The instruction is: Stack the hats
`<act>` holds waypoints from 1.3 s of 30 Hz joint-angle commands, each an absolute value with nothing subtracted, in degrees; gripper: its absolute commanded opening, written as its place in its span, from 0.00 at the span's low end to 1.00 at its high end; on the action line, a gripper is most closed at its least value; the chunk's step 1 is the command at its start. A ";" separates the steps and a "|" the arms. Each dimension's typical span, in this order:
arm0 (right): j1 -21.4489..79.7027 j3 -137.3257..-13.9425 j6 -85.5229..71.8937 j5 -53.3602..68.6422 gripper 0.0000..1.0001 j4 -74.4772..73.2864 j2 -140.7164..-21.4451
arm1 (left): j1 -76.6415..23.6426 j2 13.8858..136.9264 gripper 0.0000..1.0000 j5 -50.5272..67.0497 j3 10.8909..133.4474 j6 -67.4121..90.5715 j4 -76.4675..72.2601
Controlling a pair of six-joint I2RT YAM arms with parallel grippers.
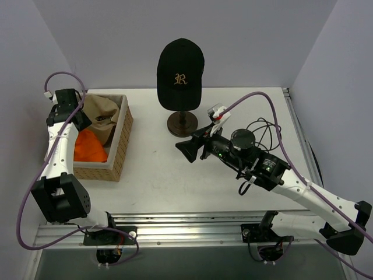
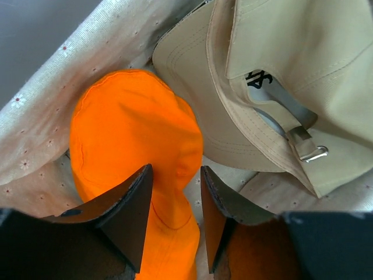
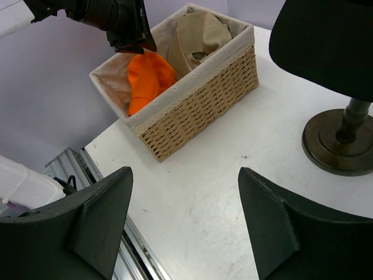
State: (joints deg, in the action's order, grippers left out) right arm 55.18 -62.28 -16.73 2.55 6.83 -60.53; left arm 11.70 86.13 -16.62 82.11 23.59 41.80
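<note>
A black cap with a gold "R" sits on a form over a dark stand at the back middle of the table. In the wicker basket at the left lie a tan cap and an orange hat. My left gripper reaches down into the basket. In the left wrist view its jaws stand apart astride a fold of the orange hat, with liner showing beside the right finger; the tan cap lies to the right. My right gripper hangs open over bare table, holding nothing.
The basket's cloth liner rises close on the left of my left fingers. The stand's round base is just beyond my right gripper. The metal rail runs along the table's near edge. Cables loop above the right arm.
</note>
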 commanded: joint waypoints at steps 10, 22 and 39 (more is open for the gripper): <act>55.55 -62.49 -14.59 -1.32 0.69 8.44 -56.78 | 11.78 85.70 0.02 -18.63 81.21 25.58 39.29; 55.72 -62.58 -15.29 -0.62 0.69 9.32 -58.80 | 11.87 76.73 0.02 -22.33 84.64 25.14 41.48; 60.29 -69.77 -15.47 1.23 0.69 15.63 -71.25 | 11.60 71.27 0.02 -15.03 98.34 28.48 42.00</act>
